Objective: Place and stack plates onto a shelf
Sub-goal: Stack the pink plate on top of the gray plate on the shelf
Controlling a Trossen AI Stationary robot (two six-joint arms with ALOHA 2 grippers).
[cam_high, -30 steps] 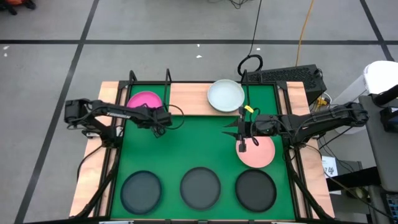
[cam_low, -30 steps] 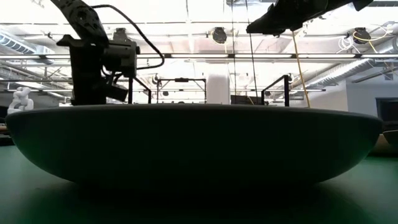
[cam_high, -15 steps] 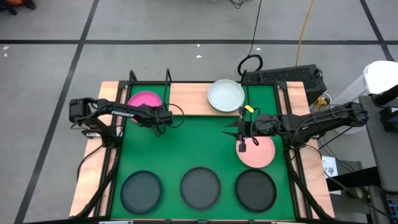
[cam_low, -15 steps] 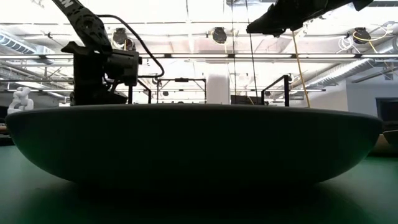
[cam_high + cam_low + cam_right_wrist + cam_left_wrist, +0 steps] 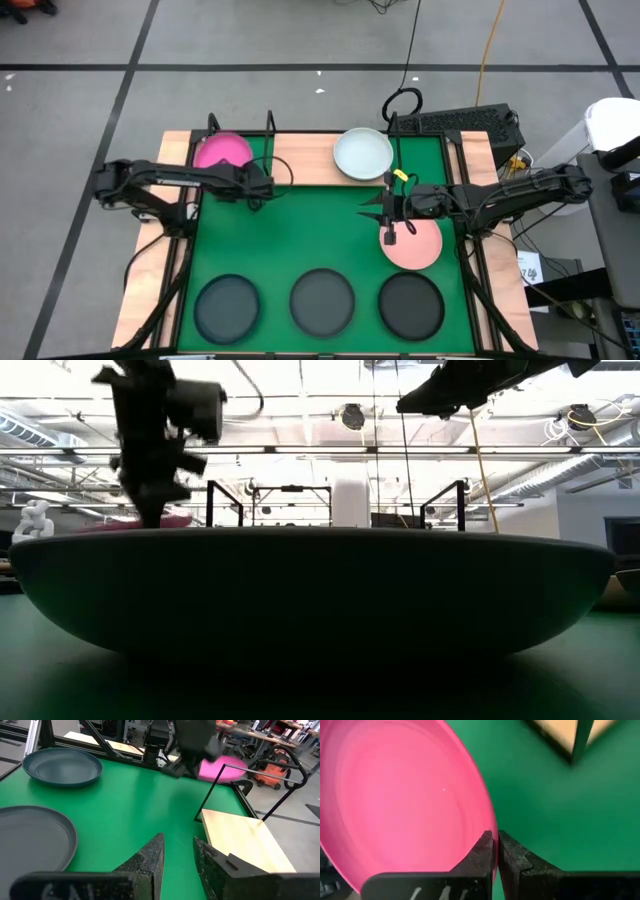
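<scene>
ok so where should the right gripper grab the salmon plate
By its thin raised rim. The salmon plate lies flat on the green mat, so only the edge can be pinched. The right gripper hangs open off its upper-left side; come down there.

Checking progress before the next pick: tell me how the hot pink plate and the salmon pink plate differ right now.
The hot pink plate is clamped at its rim by the left gripper, over the far left corner; the salmon pink plate lies flat on the green mat, ungripped, with the right gripper above its edge. Hot pink is vivid, salmon paler. Both are round, shallow and seemingly the same size.
</scene>
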